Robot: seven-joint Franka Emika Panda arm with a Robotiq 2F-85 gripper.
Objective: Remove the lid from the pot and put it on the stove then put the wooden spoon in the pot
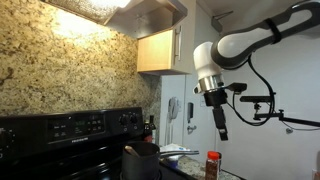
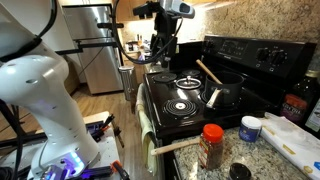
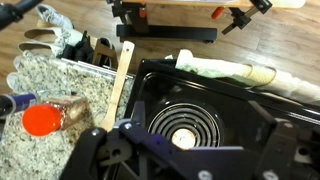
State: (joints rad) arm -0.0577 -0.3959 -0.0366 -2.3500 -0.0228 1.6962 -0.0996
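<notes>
A black pot (image 2: 228,90) stands on a back burner of the black stove (image 2: 170,115). A light slanted handle (image 2: 206,72) sticks up from the pot. I cannot make out the lid as a separate thing. The wooden spoon (image 3: 120,85) lies along the stove's edge by the granite counter, and also shows in an exterior view (image 2: 183,146). My gripper (image 3: 190,165) is open and empty above a coil burner (image 3: 185,130), well away from the pot. It points down in both exterior views (image 1: 220,125) (image 2: 162,48).
A spice jar with a red lid (image 3: 45,120) (image 2: 211,145) and a white-capped jar (image 2: 250,128) stand on the granite counter (image 3: 50,80). A rolled towel (image 3: 230,70) hangs on the oven front. The stove's back panel (image 1: 80,125) and a cabinet (image 1: 158,50) are behind.
</notes>
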